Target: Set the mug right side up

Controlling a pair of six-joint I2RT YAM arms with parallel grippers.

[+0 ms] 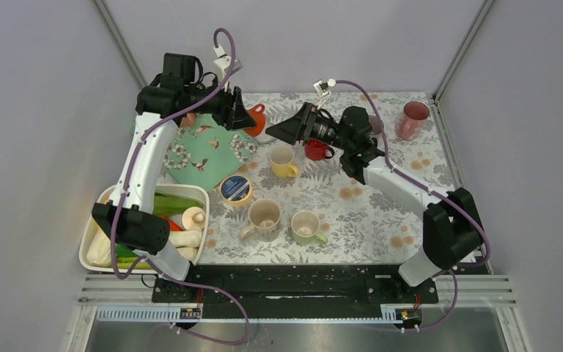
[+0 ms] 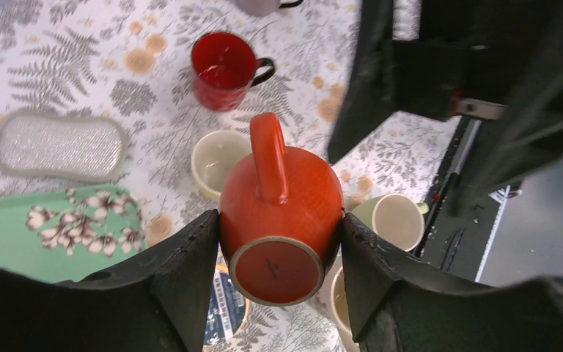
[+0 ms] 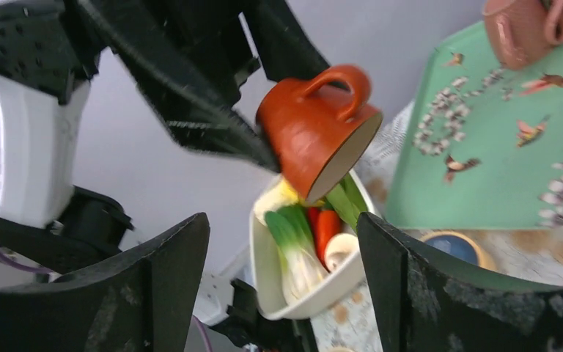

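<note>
while the left gripper (image 2: pixel 279 238) grips the rounded orange ceramic mug (image 2: pixel 293 187) aloft at eleven o'clock and the right gripper (image 3: pixel 282 224) gapes empty, handing it to the right gripper likely comes next.

The mug (image 2: pixel 278 198) sits between my left gripper's (image 1: pixel 248 119) fingers, above the table's (image 1: pixel 381 213) far left, by the cloth's (image 1: pixel 205 147) right edge. My right gripper (image 1: pixel 284 130) hangs right of it, apart, with the tub (image 1: pixel 150 188) at the near left.

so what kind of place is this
Probably a lab test cell staged like a kitchen table: plain grey panel walls, a fern-print tablecloth crowded with mugs, and a white tub of vegetables.
</note>
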